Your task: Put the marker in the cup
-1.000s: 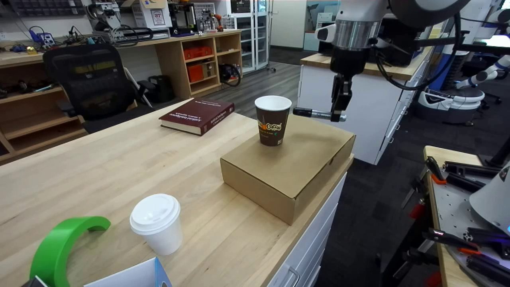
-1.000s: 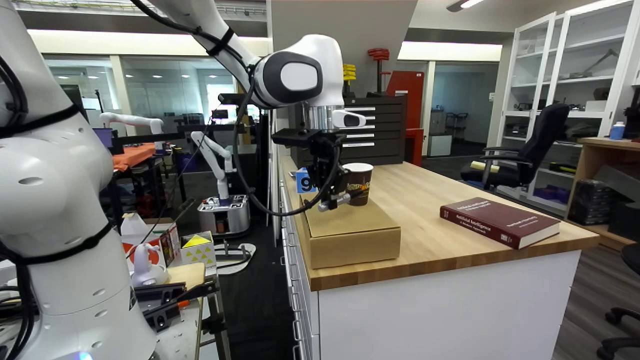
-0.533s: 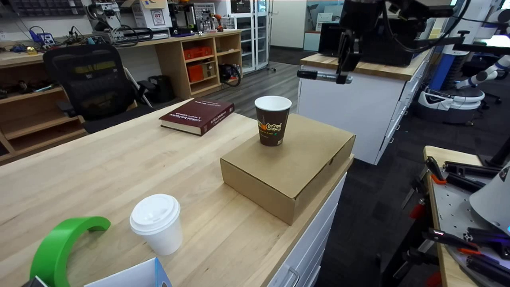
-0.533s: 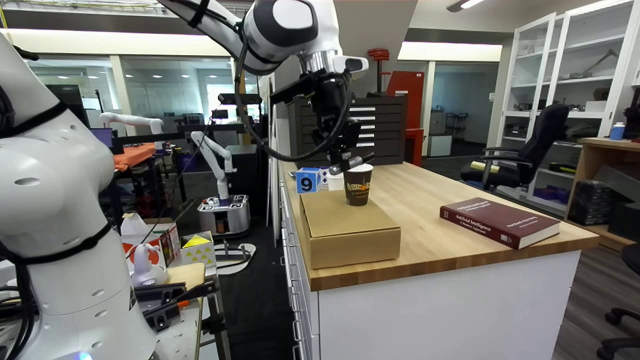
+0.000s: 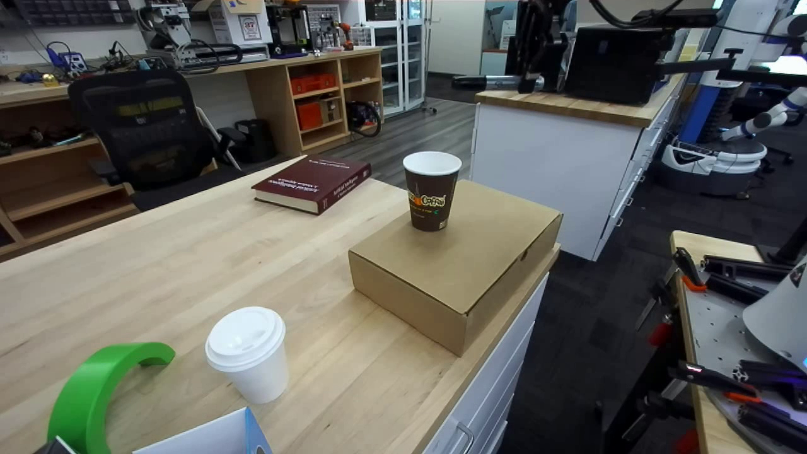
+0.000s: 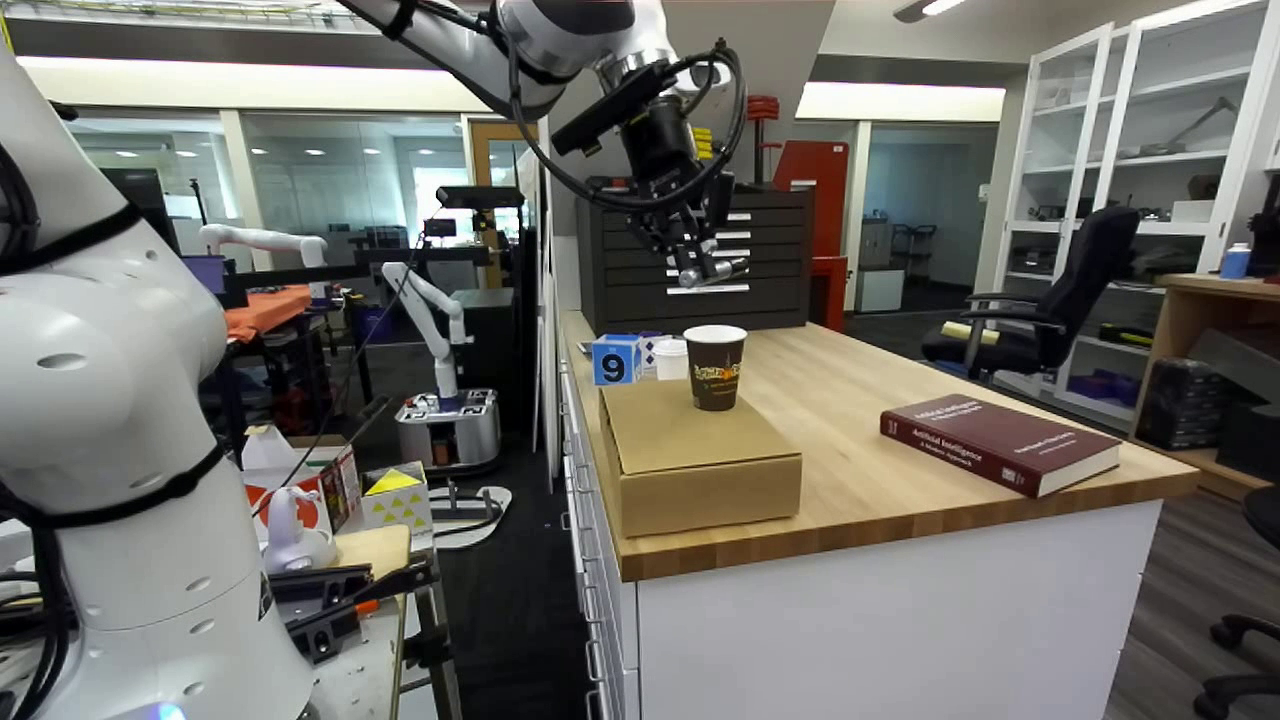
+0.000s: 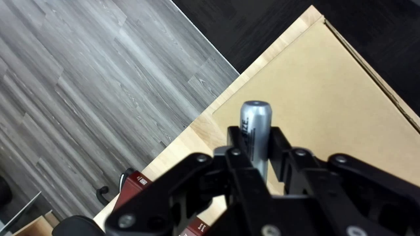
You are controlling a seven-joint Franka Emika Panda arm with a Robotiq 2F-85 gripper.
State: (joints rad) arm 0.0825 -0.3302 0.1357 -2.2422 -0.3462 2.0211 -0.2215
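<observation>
The marker has a black end and a silver-grey body. It lies nearly level in an exterior view, high above the box. My gripper is shut on its grey part; in the wrist view the two fingertips press on the grey barrel, with its rounded end sticking out. The brown coffee cup stands upright on the cardboard box, its white inside partly showing. It also shows in an exterior view, below the raised gripper and the marker. The cup does not show in the wrist view.
The flat cardboard box lies at the table's edge. A dark red book lies beyond it. A white lidded cup, a green arch and a blue number cube stand on the wooden table.
My gripper has risen from beside the cup to well above its rim, carrying the marker, and the wrist has tilted. The cup and box have not moved.
</observation>
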